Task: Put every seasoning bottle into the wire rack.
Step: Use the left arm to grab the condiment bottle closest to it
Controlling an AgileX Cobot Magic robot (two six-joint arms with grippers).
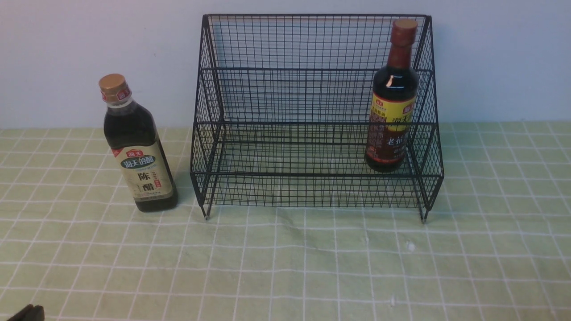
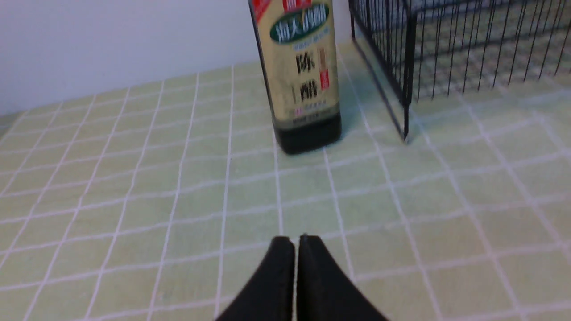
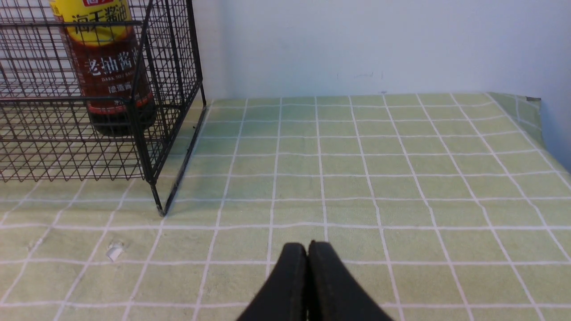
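The black wire rack (image 1: 312, 71) stands at the back middle of the table. Inside it, at its right end, the round seasoning bottle (image 1: 392, 102) with the reddish-brown neck stands upright; the right wrist view shows this bottle (image 3: 113, 84) behind the rack's mesh (image 3: 169, 67). The squarish seasoning bottle (image 1: 138, 147) with the gold cap stands upright on the cloth just left of the rack, its label (image 2: 303, 67) facing the left wrist camera. My left gripper (image 2: 296, 238) is shut and empty, well short of that bottle. My right gripper (image 3: 308, 244) is shut and empty, off to the rack's right.
A green checked cloth (image 1: 285, 267) covers the table up to a pale wall behind. The rack's front feet (image 1: 206, 217) rest on the cloth. The cloth's edge (image 3: 535, 116) drops off at the far right. A dark part of the left arm (image 1: 26, 313) shows at the bottom left corner.
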